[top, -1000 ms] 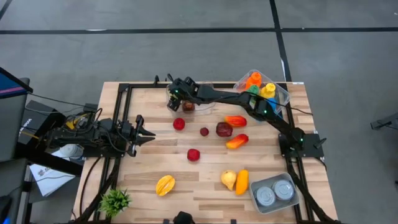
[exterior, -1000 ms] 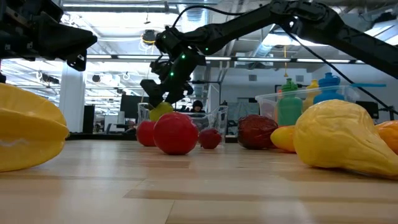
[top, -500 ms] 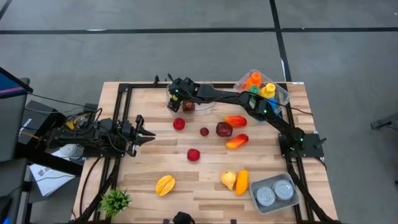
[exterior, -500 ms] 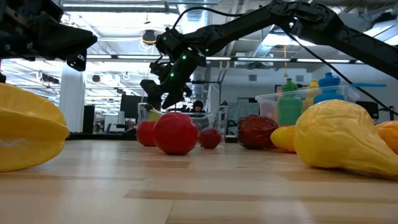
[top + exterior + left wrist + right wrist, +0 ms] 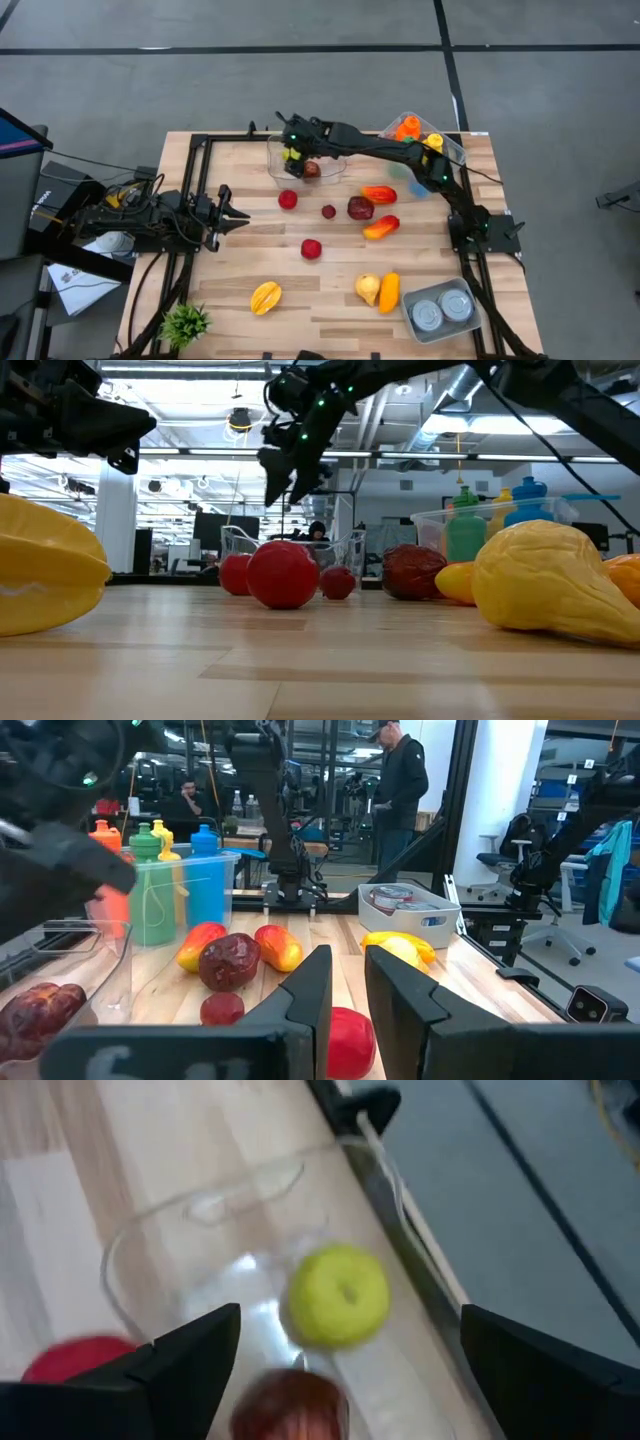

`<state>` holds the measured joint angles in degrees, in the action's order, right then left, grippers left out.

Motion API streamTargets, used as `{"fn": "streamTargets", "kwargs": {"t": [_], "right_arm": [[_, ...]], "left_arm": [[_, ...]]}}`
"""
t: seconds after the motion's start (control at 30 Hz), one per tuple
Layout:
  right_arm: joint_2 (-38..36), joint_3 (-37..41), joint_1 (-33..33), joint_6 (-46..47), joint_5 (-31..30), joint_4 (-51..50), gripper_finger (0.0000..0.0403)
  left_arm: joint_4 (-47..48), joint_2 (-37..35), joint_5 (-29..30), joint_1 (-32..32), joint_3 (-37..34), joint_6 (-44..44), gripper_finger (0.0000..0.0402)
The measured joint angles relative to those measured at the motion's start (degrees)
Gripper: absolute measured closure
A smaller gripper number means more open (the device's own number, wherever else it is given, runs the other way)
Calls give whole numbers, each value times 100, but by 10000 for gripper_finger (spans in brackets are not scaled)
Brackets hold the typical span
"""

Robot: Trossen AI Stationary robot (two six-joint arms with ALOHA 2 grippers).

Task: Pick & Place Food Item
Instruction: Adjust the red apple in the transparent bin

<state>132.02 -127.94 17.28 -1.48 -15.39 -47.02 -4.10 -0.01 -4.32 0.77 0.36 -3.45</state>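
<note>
Now the right gripper (image 5: 292,133) is hovering over the clear bowl (image 5: 275,168) at the table's far edge, its fingers (image 5: 170,1365) spread wide and holding nothing. The green apple (image 5: 338,1296) is lying inside the bowl beside a dark red fruit (image 5: 290,1405). The left gripper (image 5: 238,214) is waiting over the table's left side, its fingers (image 5: 305,995) standing nearly together with a narrow gap, gripping nothing.
</note>
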Motion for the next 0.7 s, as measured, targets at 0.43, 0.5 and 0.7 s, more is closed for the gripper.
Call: {"fn": "streamTargets", "kwargs": {"t": [0.43, 0.5, 0.7], "right_arm": [[42, 311, 16, -22, 503, -1082, 113], [47, 342, 75, -21, 505, -1108, 128], [45, 356, 226, -35, 892, -985, 134]], "left_arm": [[0, 0, 0, 1, 0, 1, 348], [0, 0, 0, 0, 0, 1, 348], [0, 0, 0, 0, 0, 1, 348]]}}
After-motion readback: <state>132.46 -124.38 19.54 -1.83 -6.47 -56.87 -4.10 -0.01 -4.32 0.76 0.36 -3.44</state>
